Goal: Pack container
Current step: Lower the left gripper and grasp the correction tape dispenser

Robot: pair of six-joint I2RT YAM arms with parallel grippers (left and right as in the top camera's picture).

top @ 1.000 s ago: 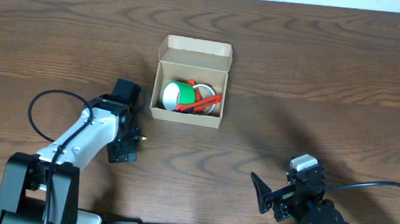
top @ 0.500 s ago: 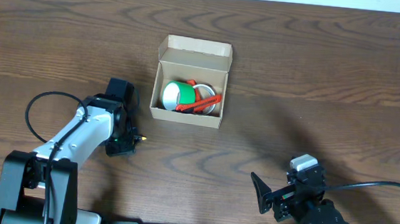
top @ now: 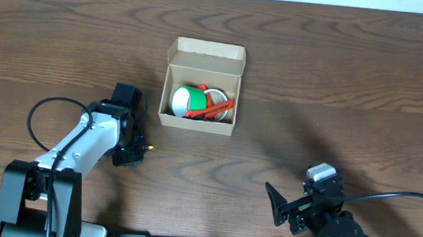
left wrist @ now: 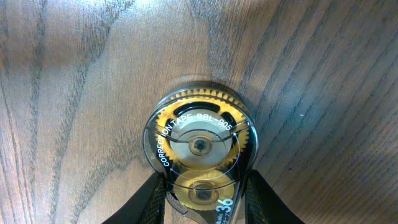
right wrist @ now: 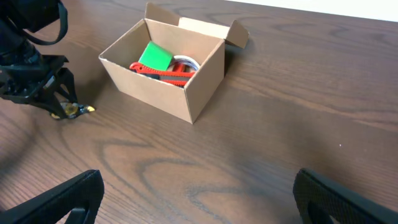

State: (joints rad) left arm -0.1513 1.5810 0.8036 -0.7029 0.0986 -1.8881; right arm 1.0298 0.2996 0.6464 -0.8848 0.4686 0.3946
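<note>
Dark, wavy-grained wooden desk (top: 335, 83) right across the overhead view, and there's the container (top: 206, 57) sitting squarely on it, plain tan cardboard with its flap lid standing open along the far edge. Now look to the near-left of the container, well apart from it: a round correction tape dispenser (left wrist: 198, 149) flat against the wood (clear shell, yellow gears showing through), the left hand (left wrist: 204, 193) pinching its sides.

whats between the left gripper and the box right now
Only bare table: the overhead view shows nothing between the left gripper, closed on the correction tape, and the container.
</note>
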